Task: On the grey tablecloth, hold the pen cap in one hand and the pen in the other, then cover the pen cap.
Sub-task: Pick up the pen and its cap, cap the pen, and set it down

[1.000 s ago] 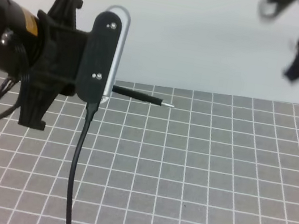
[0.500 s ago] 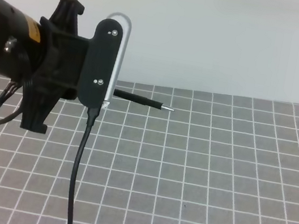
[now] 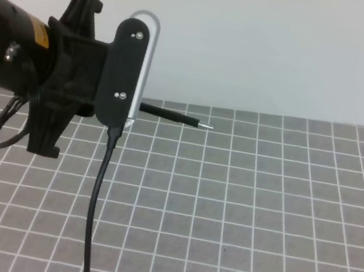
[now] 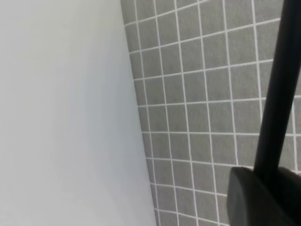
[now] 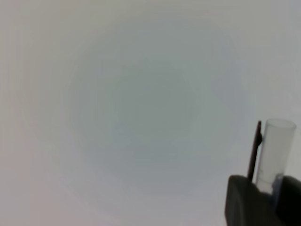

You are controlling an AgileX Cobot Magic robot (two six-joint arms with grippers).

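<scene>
While the left gripper (image 4: pixel 263 197) clamps the pen (image 3: pixel 171 116) above the grey tablecloth (image 3: pixel 260 212), the right gripper (image 5: pixel 263 200) (outside the high view) grips the pen cap (image 5: pixel 275 157); next, I judge, both must align.

Left arm (image 3: pixel 8 44) black and bulky with a yellow label, black ribbed bracket, oval black camera plate (image 3: pixel 124 70) bearing two small screws and a silver rim, black cable (image 3: pixel 95 205) hanging below the plate.
</scene>
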